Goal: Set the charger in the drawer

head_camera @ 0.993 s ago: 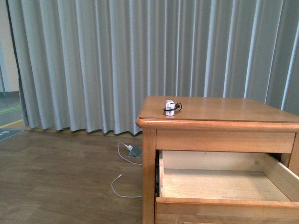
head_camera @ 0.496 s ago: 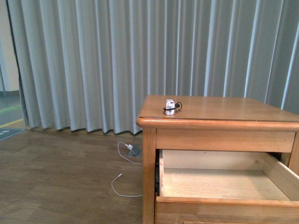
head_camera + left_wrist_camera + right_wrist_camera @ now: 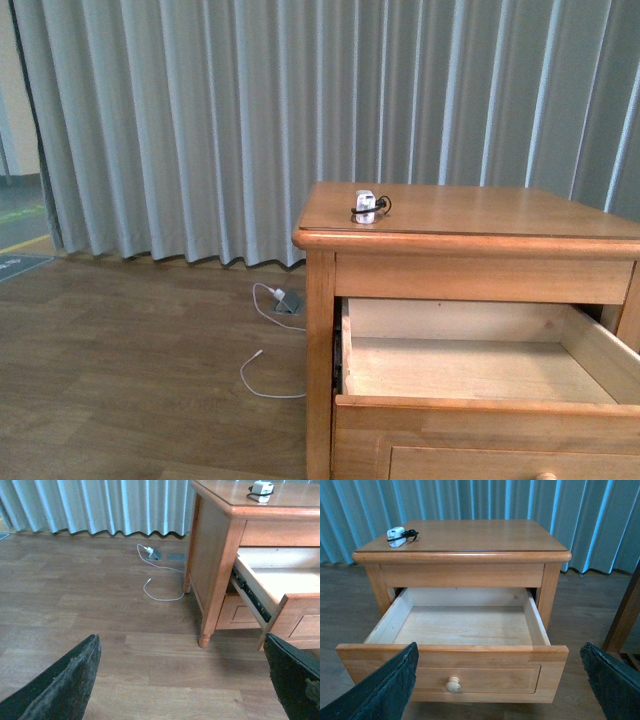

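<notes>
The charger (image 3: 365, 207) (image 3: 261, 489) (image 3: 397, 536), a small white plug block wound with thin black cable, rests on the nightstand top (image 3: 470, 215) near its front left corner. Below it the drawer (image 3: 470, 370) (image 3: 465, 625) is pulled out, its pale inside bare, with a round knob (image 3: 453, 684) on the panel front. My right gripper (image 3: 502, 690) is open in front of the drawer front, well short of the charger. My left gripper (image 3: 185, 685) is open over the floor, to the left of the nightstand. Neither gripper shows in the front view.
A grey adapter (image 3: 288, 301) (image 3: 154, 554) with a long white cable (image 3: 262, 385) lies on the wood floor left of the nightstand. Grey curtains (image 3: 250, 130) hang behind. A lower drawer front (image 3: 510, 465) shows under the open one. A wooden post (image 3: 625, 615) stands to the right.
The front view has shifted: the nightstand and charger sit higher in the frame and the lower drawer front has come into sight. The charger and drawer have not moved.
</notes>
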Robot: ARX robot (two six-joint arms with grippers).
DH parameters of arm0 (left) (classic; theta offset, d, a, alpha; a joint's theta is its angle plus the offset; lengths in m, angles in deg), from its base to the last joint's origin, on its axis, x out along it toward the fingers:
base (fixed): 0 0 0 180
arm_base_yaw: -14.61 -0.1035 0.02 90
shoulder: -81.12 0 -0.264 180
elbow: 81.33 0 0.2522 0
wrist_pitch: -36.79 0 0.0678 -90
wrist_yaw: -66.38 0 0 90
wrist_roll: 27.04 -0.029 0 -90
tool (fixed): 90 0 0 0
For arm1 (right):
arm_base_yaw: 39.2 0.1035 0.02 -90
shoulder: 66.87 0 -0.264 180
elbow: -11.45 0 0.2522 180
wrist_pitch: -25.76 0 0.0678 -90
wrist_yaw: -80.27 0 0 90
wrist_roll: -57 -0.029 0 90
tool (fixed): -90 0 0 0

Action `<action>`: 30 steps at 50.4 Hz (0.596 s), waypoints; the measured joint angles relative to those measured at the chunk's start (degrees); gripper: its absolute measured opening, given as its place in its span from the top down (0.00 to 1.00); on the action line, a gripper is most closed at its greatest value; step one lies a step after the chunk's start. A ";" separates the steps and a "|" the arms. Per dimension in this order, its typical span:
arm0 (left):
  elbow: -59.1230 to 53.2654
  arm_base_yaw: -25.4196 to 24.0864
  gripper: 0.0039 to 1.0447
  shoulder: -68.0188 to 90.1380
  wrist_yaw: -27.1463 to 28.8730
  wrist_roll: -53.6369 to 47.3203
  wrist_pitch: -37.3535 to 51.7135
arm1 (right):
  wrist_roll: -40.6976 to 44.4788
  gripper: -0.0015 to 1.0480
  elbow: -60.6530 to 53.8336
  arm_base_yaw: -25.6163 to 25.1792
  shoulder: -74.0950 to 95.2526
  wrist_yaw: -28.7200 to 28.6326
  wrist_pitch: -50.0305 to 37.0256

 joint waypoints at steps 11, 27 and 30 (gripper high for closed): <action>12.92 4.59 0.05 30.84 2.25 -1.40 16.39 | 0.00 0.08 0.00 0.00 0.00 0.00 0.00; 39.43 9.84 0.05 62.95 5.90 0.44 19.23 | 0.00 0.08 0.00 0.00 0.00 0.00 0.00; 44.52 11.23 0.05 67.43 6.73 0.85 18.32 | 0.00 0.08 0.00 0.00 0.00 0.00 0.00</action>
